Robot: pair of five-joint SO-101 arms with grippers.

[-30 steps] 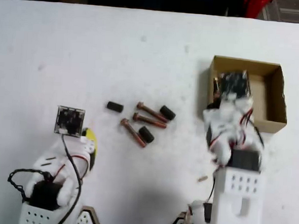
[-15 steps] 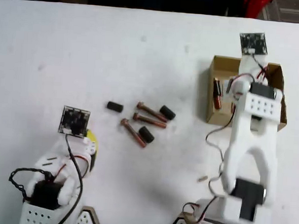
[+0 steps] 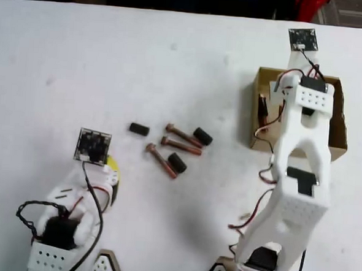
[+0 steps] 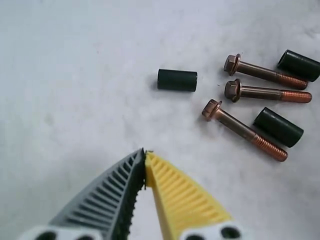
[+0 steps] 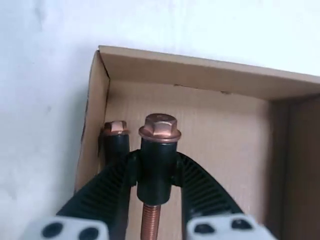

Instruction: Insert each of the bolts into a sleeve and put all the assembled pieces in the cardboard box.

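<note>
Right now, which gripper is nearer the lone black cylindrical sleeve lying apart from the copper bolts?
Left. The left gripper, shut, sits close by the black sleeve; the right gripper is over the brown cardboard box, gripping a sleeved copper bolt.

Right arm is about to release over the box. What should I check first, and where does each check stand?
1. Bolt seated in its sleeve: ok; the right gripper is shut on the assembled piece.
2. Gripper over the cardboard box: ok.
3. Landing spot: ok; the other assembled piece rests against one wall, with bare floor beside it.
4. Left gripper clear of the box: ok; shut, over the table.
5. Job finished after release: not ok; three bolts and three sleeves lie loose.
</note>
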